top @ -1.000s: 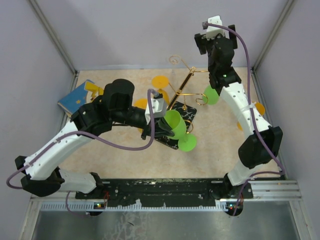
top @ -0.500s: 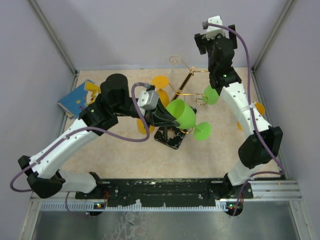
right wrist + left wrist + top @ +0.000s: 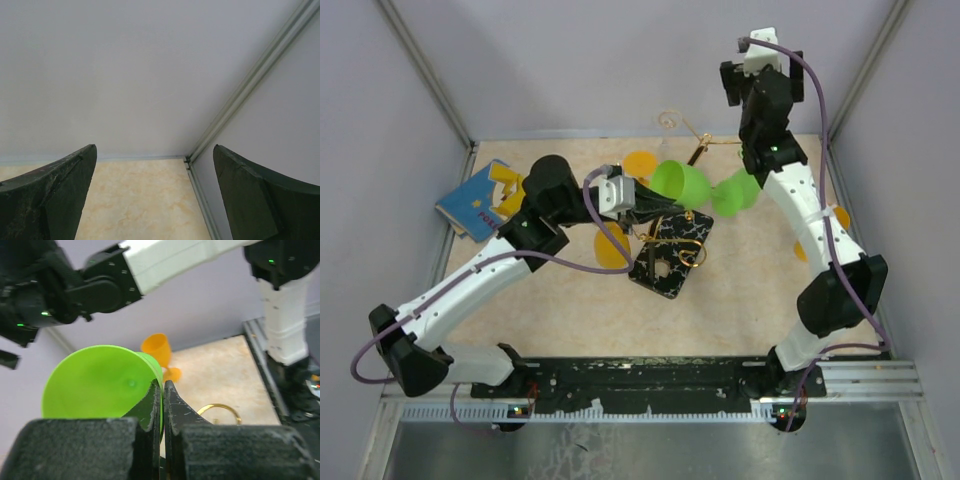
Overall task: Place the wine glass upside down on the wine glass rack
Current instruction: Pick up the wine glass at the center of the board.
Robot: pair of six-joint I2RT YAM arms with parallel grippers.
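My left gripper [image 3: 648, 206] is shut on the rim of the green wine glass [image 3: 680, 183]. The glass lies on its side in the air, with its foot [image 3: 735, 194] pointing right. It hangs over the gold wire arms of the wine glass rack [image 3: 692, 160], behind the rack's black marbled base [image 3: 672, 262]. In the left wrist view the closed fingertips [image 3: 156, 395] pinch the green bowl's edge [image 3: 100, 382], and a gold scroll ring [image 3: 220, 408] shows below. My right gripper [image 3: 154, 147] is open and empty. It is raised high at the back right [image 3: 748, 88] and faces the back wall.
Orange wine glasses hang upside down from the rack's left arms, and another stands at the right edge [image 3: 837, 216]. A blue book [image 3: 472, 198] with a yellow object lies at the far left. Grey walls close in three sides.
My left gripper has carried the green glass from over the rack's base up and back toward the gold arms. The glass foot swung to the right. The right arm has barely moved.
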